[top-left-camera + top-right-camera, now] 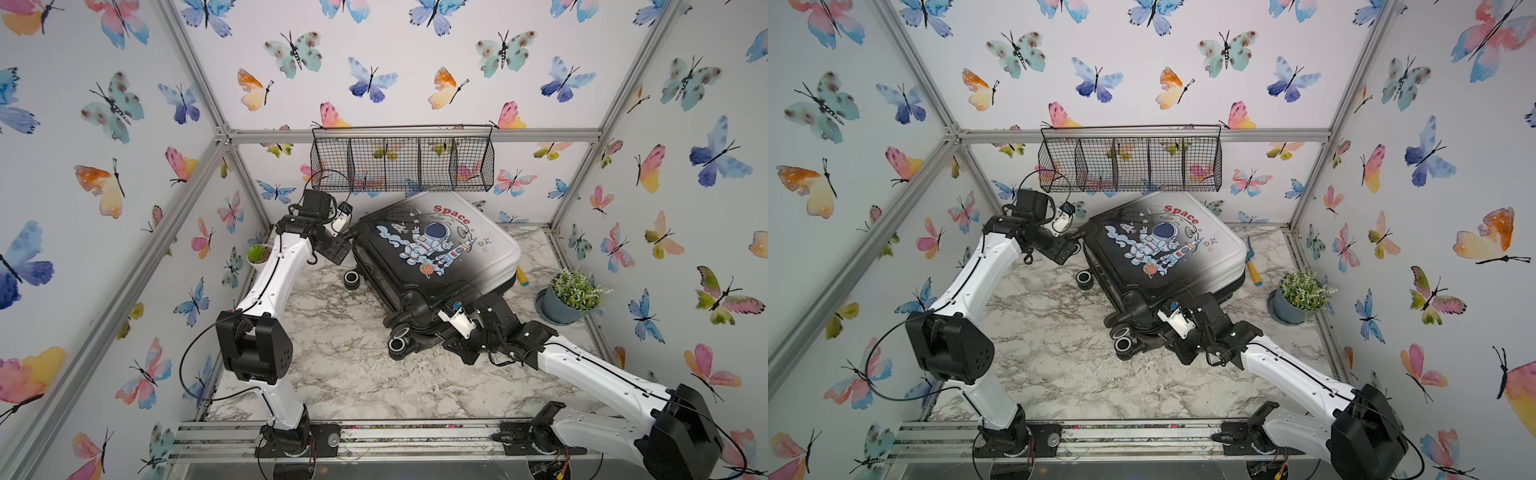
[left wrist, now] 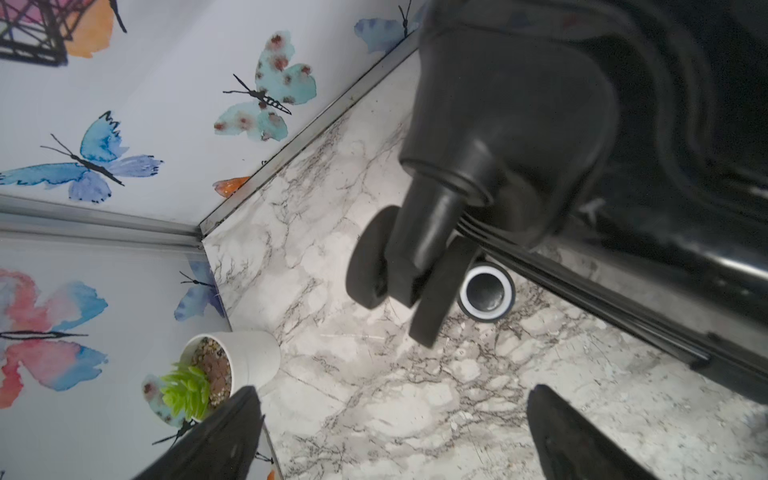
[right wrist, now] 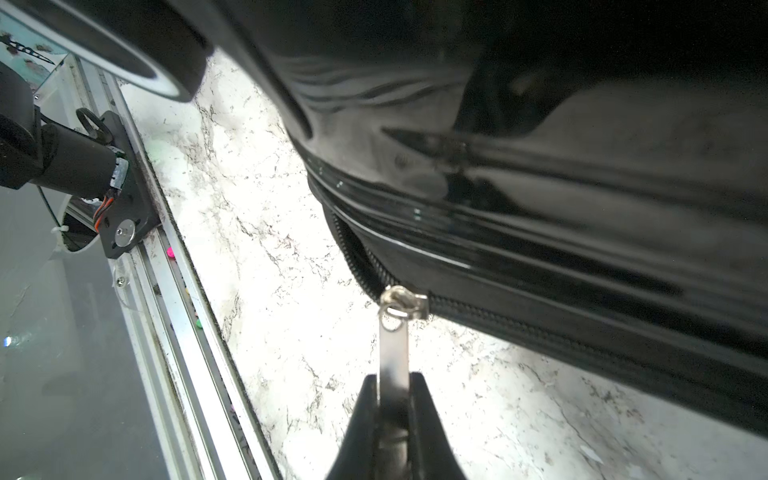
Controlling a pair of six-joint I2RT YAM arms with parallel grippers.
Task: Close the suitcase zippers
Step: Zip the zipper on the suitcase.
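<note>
Left arm [image 1: 274, 270], right arm [image 1: 598, 374]: white link shells, black boxy joint housings, small dark screws. Thin black cable [image 1: 180, 365] loops at 9 o'clock of left elbow [image 1: 253, 345].

A robot test cell in a lab is shown: a marble-patterned worktop [image 1: 353, 382] is enclosed by aluminium profiles [image 1: 540, 136] and walls papered with butterflies [image 1: 395, 54], and robot arms [image 1: 282, 266] are bolted to a metal rail [image 1: 395, 436] in front.
</note>
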